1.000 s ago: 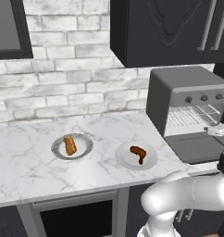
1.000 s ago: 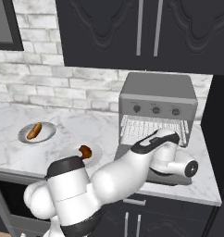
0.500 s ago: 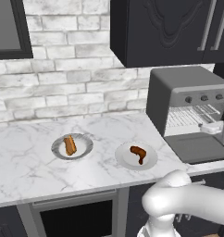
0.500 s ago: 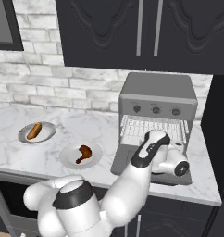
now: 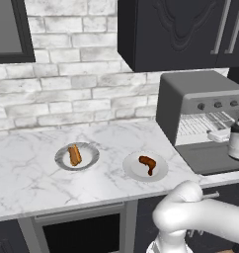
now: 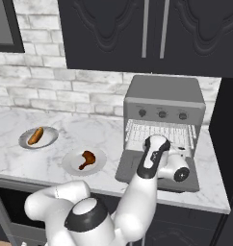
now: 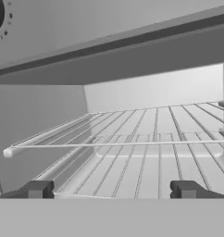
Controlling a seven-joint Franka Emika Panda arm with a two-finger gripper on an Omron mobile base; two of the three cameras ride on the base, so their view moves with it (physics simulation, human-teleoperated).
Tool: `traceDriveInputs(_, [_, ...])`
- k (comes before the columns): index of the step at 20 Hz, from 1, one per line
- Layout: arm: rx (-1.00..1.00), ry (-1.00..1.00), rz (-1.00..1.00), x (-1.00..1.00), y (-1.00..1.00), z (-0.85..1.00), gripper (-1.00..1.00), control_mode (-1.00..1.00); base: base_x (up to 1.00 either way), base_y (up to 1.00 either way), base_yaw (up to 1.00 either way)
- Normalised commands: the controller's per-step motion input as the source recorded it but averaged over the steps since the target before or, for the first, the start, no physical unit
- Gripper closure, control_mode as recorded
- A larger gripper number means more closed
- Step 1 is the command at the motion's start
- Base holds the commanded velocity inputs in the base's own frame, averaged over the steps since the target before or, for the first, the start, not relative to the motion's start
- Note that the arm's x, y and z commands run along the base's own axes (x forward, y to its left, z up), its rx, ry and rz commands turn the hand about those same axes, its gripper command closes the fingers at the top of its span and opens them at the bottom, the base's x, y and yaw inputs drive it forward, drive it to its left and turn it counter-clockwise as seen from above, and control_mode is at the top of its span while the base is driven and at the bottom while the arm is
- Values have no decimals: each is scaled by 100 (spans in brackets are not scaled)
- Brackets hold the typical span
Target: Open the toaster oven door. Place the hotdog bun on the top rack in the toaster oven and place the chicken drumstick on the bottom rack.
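Two small round plates sit well apart on the pale marbled surface point(image 5: 32, 168), each carrying one piece of food, likely set out singly so each can be picked up without disturbing the other. The hotdog bun point(image 5: 74, 155), a short straight orange-tan roll with a darker strip down its middle, lies on the plate point(image 5: 89, 160) nearer the left end of the surface; the chicken drumstick point(image 5: 147, 163), curved and reddish-brown, lies on the plate point(image 5: 136, 170) nearer the front edge, just beside the toaster oven point(image 6: 164, 93). That boxy, matte dark grey appliance stands at the right end of the surface against the white brick wall point(image 5: 67, 94), with three small round knobs across its front. The toaster oven door point(image 6: 125, 173) is already swung down flat, lying out toward the front edge like a shelf, so the first step looks done and both foods remain to be moved. Inside, thin shiny wire racks point(image 7: 151, 139) run as straight parallel rods over a smooth grey floor. The gripper point(image 7: 113, 190) hovers over the lowered door at the mouth of the oven, its camera looking straight into the cavity; its fingers point(image 7: 37, 190) are spread as wide as they go and hold nothing. Since the arm sits at the oven with empty fingers, I judge it will next need to swing left toward the plates.
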Motion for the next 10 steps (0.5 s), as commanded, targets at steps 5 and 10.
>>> traceDriveInputs(5, [0, 0, 0, 25, 0, 0, -100, -100, 0, 0, 0])
traceDriveInputs(10, [0, 0, 0, 5, 0, -22, -100, -100, 0, 0, 0])
